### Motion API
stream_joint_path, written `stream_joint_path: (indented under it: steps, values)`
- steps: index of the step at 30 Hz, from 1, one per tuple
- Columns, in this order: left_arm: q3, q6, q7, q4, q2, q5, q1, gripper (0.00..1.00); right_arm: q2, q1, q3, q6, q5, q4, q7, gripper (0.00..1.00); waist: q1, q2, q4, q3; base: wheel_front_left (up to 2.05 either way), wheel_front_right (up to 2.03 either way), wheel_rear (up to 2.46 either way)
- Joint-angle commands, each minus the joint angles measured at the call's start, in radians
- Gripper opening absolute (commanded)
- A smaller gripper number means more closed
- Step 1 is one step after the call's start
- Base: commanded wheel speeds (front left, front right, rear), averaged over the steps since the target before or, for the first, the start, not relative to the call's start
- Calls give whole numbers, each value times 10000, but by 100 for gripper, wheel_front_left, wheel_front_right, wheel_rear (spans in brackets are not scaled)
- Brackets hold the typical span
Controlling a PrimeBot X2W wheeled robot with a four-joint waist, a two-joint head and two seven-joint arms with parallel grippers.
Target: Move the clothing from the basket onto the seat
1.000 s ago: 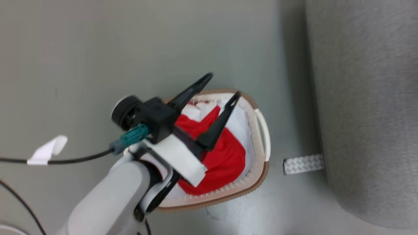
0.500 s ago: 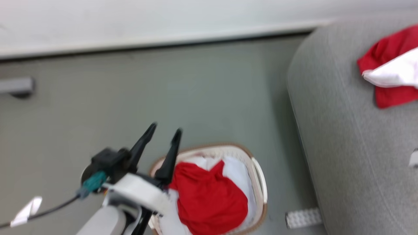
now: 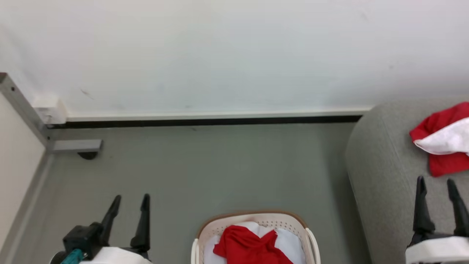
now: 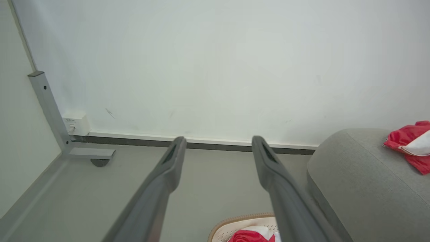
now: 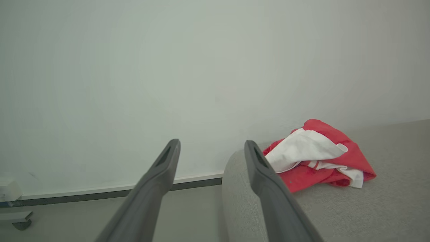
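Down at the bottom edge of the head view, one red garment (image 3: 253,247) lies bunched in the basket (image 3: 256,217), on top of pale white fabric (image 3: 293,242); you cannot tell from here whether that is part of the garment or a separate layer. A second red-and-white garment (image 3: 441,141) lies crumpled on the seat (image 3: 381,176), well apart from the basket and up to its right.

By that lay, you are midway through the task: one piece delivered, at least one to fetch. The step in hand looks like lifting the arms clear.

Your left gripper (image 3: 132,198) hangs over the floor (image 3: 220,165) to the left of the basket, its two fingers apart, with bare floor and wall (image 3: 234,55) showing between them. It holds nothing and touches nothing. Your right gripper (image 3: 435,180) sits above the front of the seat, fingers equally spread and empty, short of the garment lying there.

The next move probably calls for bringing one gripper over the basket mouth, fingers kept spread, and lowering it inside the rim. Pinch a raised fold of the red cloth, not the pale layer below, and lift clear of the handles before swinging to the seat.
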Motion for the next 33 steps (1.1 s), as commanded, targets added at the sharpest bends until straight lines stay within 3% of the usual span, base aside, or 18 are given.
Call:
stream_joint_path:
  steps: [1,14,23,33]
  values:
    - [214,-52,-14,-60,-133,285,254,100,-25,357,195,-22,-14,-10,9,100,4,0,288,-318,0,0,0]
    - [2567,-1289,-14,95,-1517,1948,1558,100,-11,1561,1529,-22,-83,-88,9,100,4,0,188,-712,0,0,0]
    - [3396,-2083,-15,441,-2203,2725,1613,100,-11,1519,1553,-22,-134,-135,9,100,4,0,69,-685,0,0,0]
    - [3819,-2516,-16,478,-2699,3273,1492,100,-10,1400,1600,-22,-157,-195,9,100,4,0,-144,-581,0,0,0]
